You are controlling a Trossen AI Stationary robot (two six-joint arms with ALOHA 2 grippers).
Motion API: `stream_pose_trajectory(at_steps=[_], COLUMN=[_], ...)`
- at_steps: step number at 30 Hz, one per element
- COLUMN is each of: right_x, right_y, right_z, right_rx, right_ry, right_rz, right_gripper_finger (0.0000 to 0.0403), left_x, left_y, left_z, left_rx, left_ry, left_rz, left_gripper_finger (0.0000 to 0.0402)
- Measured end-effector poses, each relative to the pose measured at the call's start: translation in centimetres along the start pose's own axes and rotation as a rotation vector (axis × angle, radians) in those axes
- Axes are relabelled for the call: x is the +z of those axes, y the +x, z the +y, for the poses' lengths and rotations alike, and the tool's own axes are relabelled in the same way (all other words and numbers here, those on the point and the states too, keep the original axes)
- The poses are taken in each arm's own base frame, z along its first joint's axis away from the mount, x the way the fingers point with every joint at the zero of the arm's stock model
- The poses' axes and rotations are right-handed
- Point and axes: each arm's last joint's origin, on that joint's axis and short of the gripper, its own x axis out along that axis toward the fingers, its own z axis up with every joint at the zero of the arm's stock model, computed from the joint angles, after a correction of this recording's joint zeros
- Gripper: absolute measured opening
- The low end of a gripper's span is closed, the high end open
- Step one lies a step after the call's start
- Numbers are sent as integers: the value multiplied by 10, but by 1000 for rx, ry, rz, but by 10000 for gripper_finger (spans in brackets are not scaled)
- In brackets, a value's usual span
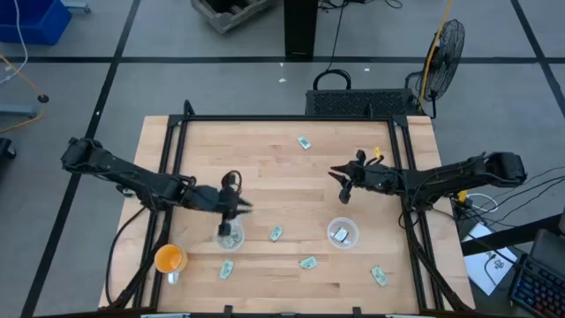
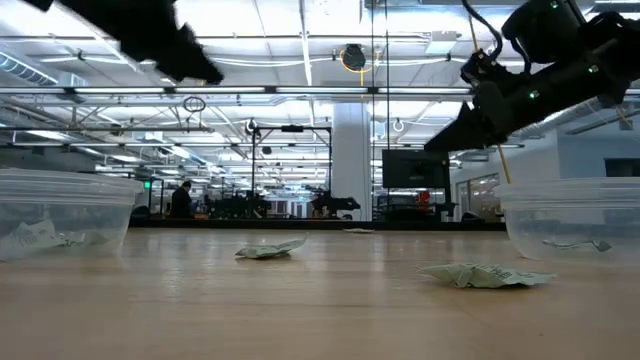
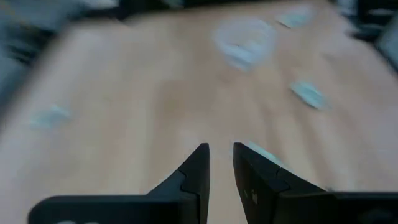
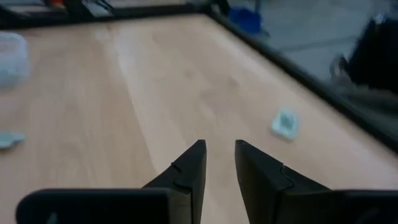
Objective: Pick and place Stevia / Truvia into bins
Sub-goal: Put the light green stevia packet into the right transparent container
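My left gripper: hovering just above the left bin, fingers slightly parted, gripping nothing.
My right gripper: waiting above bare wood mid-table, fingers slightly parted, empty.
Stevia packets: lying scattered around both bins.

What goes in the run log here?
left gripper: above left cup | right gripper: mid-table, empty | packets: five loose

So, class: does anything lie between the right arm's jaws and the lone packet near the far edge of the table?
Nothing visible does. The right gripper hangs above bare wood, and the far packet lies loose on the table with only open boards between them. The nearest cup stands on the opposite side, toward the near edge.
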Motion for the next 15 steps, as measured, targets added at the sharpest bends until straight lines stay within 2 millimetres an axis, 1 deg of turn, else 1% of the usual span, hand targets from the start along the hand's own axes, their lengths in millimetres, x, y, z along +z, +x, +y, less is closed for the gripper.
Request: stream_pose_trajectory(at_steps=[3,7,9,12,15], right_x=[11,28,42,68,83], right_y=[2,11,19,35,56], right_z=[-5,-8,-8,-6,-7], right_rx=[33,17,4,-12,-30], right_ry=[-6,-66,-107,-128,-148], right_rz=[-79,-107,-117,-105,9], right_gripper_finger=[106,146,166,187,196], left_x=[17,31,33,32,30], left_y=[-3,-6,-5,-4,-3], left_z=[13,32,42,59,76], left_rx=[160,317,359,417,478], left_ry=[34,-3,-44,-155,-254], left_rz=[-46,-75,-80,-88,-89], left_gripper_finger=[77,77,77,77,77])
